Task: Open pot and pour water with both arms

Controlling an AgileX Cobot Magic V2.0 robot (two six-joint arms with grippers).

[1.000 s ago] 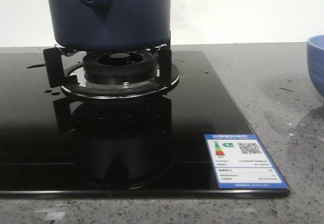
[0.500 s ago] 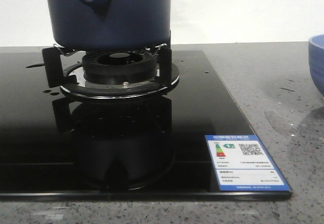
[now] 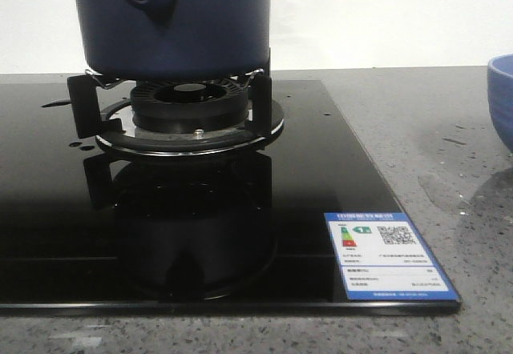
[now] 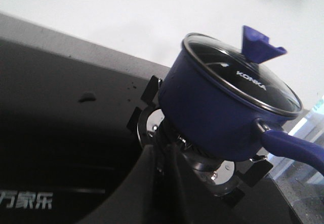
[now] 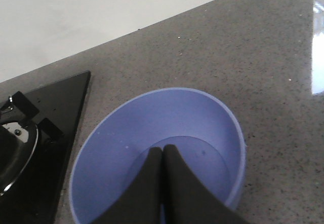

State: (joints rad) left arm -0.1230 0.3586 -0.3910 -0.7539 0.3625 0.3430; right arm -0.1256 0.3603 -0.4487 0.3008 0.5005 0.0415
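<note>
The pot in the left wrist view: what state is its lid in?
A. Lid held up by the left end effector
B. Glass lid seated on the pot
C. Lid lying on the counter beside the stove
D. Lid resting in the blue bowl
B. The glass lid, with its blue knob, sits on the rim of the pot, which stands on the burner.

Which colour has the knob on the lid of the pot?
The knob on the pot lid is blue; the left wrist view shows it best.

Pot (image 3: 172, 22) on burner (image 3: 190, 114) (lid (image 4: 242, 80) on top), bowl (image 3: 501, 102) far right on counter (image 3: 449, 154)
</note>
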